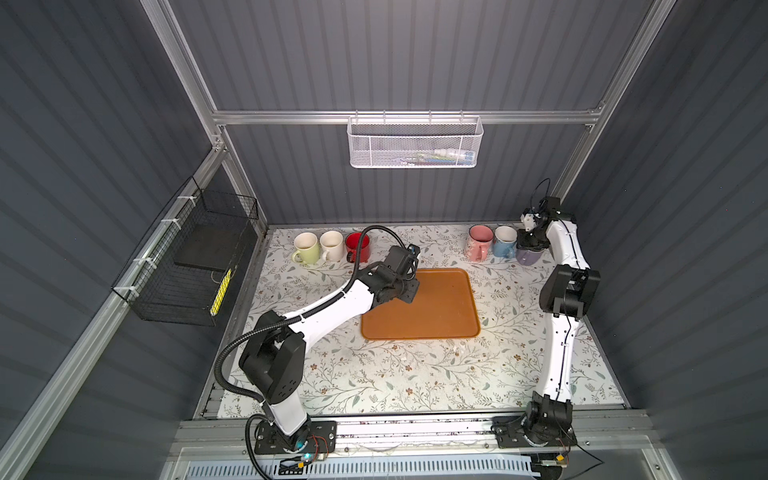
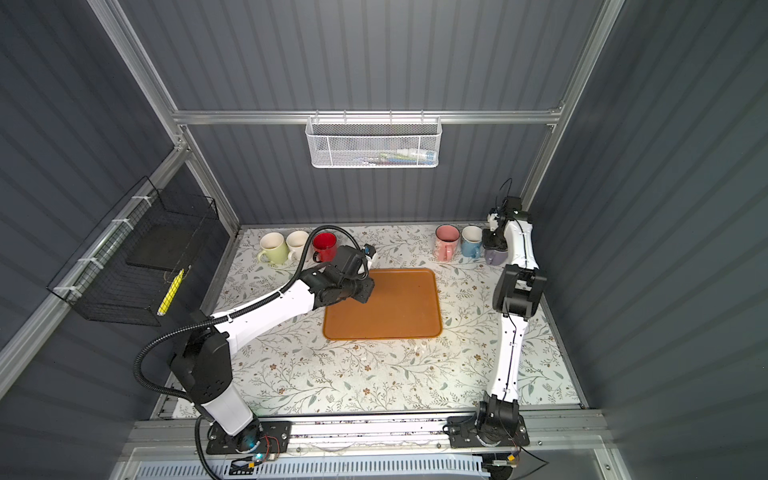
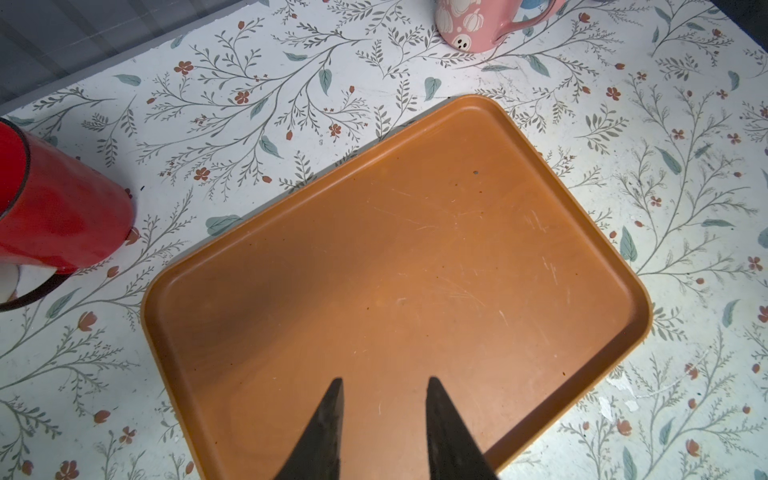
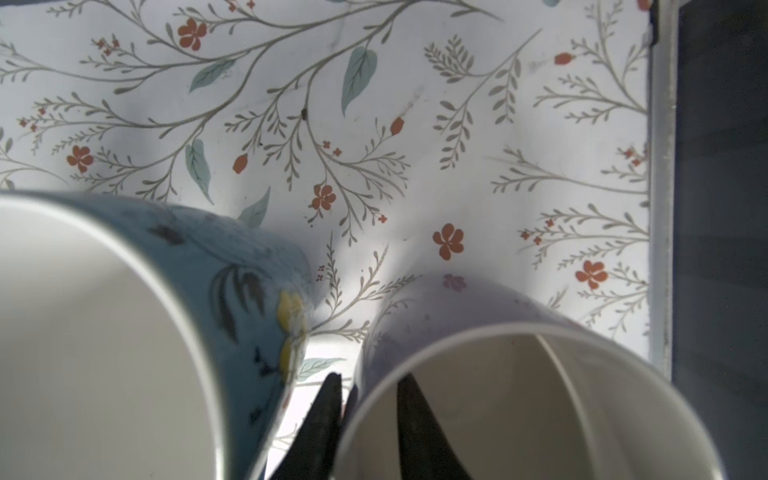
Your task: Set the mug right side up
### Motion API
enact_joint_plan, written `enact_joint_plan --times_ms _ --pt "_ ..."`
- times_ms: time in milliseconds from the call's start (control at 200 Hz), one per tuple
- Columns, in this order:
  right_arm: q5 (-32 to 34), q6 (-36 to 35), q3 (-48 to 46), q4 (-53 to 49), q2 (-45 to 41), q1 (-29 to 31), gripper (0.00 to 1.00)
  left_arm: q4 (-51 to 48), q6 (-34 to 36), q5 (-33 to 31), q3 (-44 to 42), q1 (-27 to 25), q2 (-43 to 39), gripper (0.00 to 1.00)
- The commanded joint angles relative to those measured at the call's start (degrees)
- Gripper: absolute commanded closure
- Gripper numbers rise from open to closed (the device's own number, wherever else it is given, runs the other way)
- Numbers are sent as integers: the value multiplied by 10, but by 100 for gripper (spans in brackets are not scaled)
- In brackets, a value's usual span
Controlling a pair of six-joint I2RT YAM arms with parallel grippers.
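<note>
Our left claw (image 3: 384,380) hangs over the near left part of the orange tray (image 3: 415,249). Its fingers stand a modest way apart with only tray surface showing between them, so it has hold of nothing.

Reading the scene from the left, a black wire basket (image 1: 187,257) is fixed to the side wall with a yellow item (image 1: 220,291) lying in it. On the floral tabletop (image 1: 415,374), three mugs stand mouth up in a tight row along the back edge: a pale green mug (image 1: 306,248), a cream mug (image 1: 331,246) and a red mug (image 1: 358,247). The left arm reaches in just in front of the red one. The tray lies flat in the middle of the tabletop. Above it, a white mesh basket (image 1: 415,143) hangs from the back rail.

Further right along the back edge we see a pink mug (image 1: 480,243), then a blue mug (image 1: 504,242), both mouth up. The lilac mug (image 1: 530,258) comes last, near the back right corner. It sits mouth up, just beside the blue mug with a narrow strip of tabletop between them.

Our right claw (image 4: 369,378) comes down onto the lilac mug's rim, with one finger outside the wall and one inside. The jaws are slightly parted, wider than the wall is thick. A little space shows beside the inner finger, so we read it as loose around the rim rather than clamped.
</note>
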Motion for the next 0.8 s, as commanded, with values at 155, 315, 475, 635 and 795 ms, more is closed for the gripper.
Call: enact_joint_plan --times_ms 155,315,475,635,795 --pt "31 12 2 -2 -36 0 65 -5 -3 2 -12 2 -38 65" --pt "50 21 -18 26 -69 4 62 -8 -3 1 -19 2 -53 65" --pt "66 33 -30 43 -97 8 61 1 -6 -6 -41 2 -77 64" --pt "71 42 -79 64 -142 16 59 5 -13 -12 -65 2 -102 63" --pt "80 48 -209 140 -238 23 58 16 -12 -42 -96 2 -141 63"
